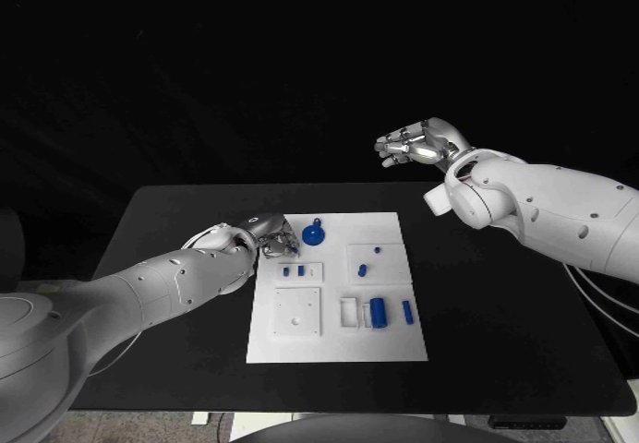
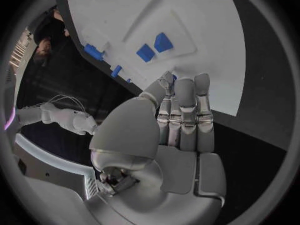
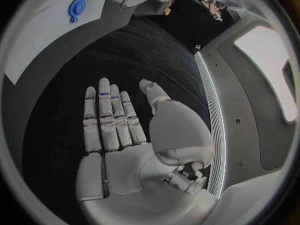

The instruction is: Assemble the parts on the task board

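Blue parts [image 1: 379, 311] lie across the white board [image 1: 338, 346] mid-table, so note that your left hand [image 1: 271, 235], pinching a small blue part, sits at its far-left corner beside the round part [image 1: 313, 234], while your right hand [image 1: 416, 143] waits raised, open and empty.

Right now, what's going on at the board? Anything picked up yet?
The left hand already holds a small blue part, as far as the pictures show. The left hand is down at the far left corner of the task board, close to the round blue part; whether it touches anything else cannot be told. In the left wrist view its fingers are together and extended, with a small blue part between thumb and finger. The right hand is raised past the table's far edge, holding nothing. Other blue parts lie on the board.
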Robot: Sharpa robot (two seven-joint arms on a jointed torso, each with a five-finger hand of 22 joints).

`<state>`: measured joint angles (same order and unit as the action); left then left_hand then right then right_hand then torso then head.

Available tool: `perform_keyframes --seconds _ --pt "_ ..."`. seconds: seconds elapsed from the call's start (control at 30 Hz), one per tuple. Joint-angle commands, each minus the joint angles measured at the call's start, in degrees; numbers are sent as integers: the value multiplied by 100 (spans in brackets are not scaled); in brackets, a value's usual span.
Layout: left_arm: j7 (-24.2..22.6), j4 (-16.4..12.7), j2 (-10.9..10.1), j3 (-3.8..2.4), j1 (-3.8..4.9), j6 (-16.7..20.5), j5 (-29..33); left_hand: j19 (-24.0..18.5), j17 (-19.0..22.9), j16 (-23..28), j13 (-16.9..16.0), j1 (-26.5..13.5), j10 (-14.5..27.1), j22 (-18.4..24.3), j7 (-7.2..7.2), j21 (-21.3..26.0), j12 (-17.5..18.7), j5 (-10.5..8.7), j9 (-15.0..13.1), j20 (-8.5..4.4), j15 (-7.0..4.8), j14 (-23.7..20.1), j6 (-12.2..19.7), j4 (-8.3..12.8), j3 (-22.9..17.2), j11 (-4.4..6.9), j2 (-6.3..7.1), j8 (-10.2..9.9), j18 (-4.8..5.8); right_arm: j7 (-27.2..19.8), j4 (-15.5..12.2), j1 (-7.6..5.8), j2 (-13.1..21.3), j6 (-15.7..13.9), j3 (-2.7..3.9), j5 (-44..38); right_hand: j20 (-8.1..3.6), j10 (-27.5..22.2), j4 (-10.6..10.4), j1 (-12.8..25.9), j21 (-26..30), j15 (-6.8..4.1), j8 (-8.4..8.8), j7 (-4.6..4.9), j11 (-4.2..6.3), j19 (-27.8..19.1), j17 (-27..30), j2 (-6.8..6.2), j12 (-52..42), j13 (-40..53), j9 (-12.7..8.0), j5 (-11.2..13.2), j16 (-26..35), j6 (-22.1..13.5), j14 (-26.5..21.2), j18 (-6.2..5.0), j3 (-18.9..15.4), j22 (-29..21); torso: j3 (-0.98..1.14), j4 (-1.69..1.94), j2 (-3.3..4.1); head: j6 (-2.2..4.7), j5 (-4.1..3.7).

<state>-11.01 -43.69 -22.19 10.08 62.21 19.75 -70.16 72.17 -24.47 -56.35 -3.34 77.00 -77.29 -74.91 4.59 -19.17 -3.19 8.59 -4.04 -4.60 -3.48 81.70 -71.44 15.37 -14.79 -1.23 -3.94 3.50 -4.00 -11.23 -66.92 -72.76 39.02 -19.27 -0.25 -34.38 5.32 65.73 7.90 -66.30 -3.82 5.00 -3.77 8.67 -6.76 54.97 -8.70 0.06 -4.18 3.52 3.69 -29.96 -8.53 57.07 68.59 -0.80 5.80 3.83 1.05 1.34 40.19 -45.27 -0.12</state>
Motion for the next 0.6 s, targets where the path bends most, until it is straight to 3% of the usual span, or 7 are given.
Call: perform_keyframes --seconds 0.03,0.6 --pt "-132 -16 13 -4 0 197 225 18 -3 -27 -9 -26 -20 -106 6 -35 -14 12 -6 -18 -26 13 -28 2 -23 0 -53 15 -85 -63 -2 -1 -2 79 3 -18 0 -19 -30 -8 3 42 18 19 -8 -53 6 -40 24 -8 1 -33 38 -10 0 80 12 -4 6 -1 3 -2 -8" --pt "20 26 57 3 0 -186 142 5 -2 -15 -9 -22 -4 -111 11 -20 -14 13 -5 -15 -22 -9 -13 -4 -51 -7 -47 14 -83 -65 13 0 -17 82 3 -18 2 -20 -29 -6 3 43 18 20 -8 -57 10 -41 23 -8 1 -35 38 -11 -3 80 13 -3 3 -5 3 -17 -13"
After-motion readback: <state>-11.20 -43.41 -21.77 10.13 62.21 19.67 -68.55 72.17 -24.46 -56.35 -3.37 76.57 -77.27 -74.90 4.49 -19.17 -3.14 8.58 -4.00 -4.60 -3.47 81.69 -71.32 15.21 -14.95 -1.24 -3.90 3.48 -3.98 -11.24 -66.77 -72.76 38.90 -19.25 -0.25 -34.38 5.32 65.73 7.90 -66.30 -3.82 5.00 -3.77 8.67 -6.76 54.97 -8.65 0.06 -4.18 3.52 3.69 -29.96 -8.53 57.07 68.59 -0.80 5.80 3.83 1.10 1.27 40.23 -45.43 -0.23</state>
